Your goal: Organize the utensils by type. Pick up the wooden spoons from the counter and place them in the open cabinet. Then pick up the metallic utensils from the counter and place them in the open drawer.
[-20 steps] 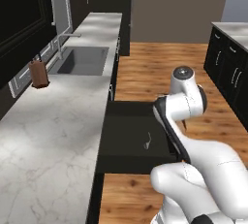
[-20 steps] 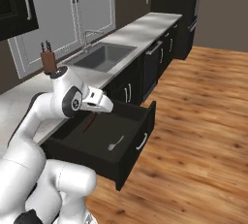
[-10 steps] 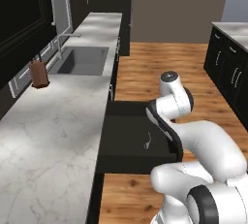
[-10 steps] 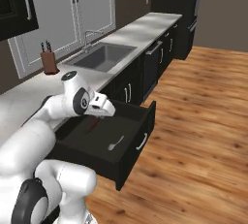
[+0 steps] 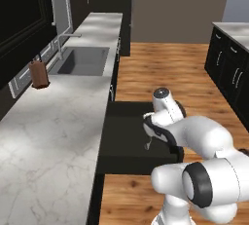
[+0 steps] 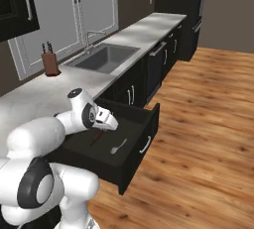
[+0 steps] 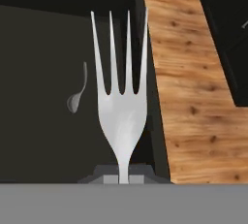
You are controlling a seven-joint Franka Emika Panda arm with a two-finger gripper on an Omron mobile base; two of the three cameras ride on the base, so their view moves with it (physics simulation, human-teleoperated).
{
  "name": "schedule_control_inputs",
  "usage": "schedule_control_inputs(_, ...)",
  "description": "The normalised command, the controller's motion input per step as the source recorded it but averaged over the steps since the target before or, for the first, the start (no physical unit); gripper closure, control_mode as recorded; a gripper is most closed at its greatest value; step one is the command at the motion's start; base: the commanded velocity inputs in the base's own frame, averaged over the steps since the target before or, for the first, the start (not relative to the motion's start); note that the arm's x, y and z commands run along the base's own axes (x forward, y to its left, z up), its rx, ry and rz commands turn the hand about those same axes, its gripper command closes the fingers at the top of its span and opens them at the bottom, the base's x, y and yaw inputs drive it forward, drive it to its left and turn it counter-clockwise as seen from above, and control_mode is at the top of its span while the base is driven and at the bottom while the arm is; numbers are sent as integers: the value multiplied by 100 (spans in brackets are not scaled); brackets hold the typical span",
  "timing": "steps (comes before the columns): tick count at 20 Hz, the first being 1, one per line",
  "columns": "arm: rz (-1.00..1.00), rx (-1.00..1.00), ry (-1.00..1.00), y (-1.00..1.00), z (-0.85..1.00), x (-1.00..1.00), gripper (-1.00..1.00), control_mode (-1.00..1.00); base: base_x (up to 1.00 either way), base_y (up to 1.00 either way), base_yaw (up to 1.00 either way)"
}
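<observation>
Item: I am holding the small silver four-tined fork [image 7: 121,111], fingers [image 7: 103,173] pinching it, over the open black drawer [image 7: 43,121]; small silver spoon [image 7: 76,96] lying inside.

Warm wood plank floor [image 6: 203,124], black cabinets [image 5: 228,68], steel sink [image 6: 101,57], knife block [image 5: 38,74].

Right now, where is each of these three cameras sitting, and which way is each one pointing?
Left base view: behind the arm on its left, facing forward and down over the counter and open drawer; white arm at lower right.
Right base view: behind on the right, same drawer; arm at lower left.
Hand view: on the hand, looking along the end effector, shut on the fork, above the drawer.
Shared: the base views and hand view all show the silver spoon in the drawer.
</observation>
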Motion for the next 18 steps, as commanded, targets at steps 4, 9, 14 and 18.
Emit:
schedule_control_inputs(4, -5, 0, 17, 24, -45, 44, 100, -100, 0, 0, 0)
schedule_control_inputs(9, -5, 0, 12, 12, -51, 54, 100, -100, 0, 0, 0)
schedule_control_inputs(14, -7, 0, 3, 1, -57, 65, 100, -100, 0, 0, 0)
schedule_control_inputs(18, -5, 0, 0, 0, -65, 63, 100, -100, 0, 0, 0)
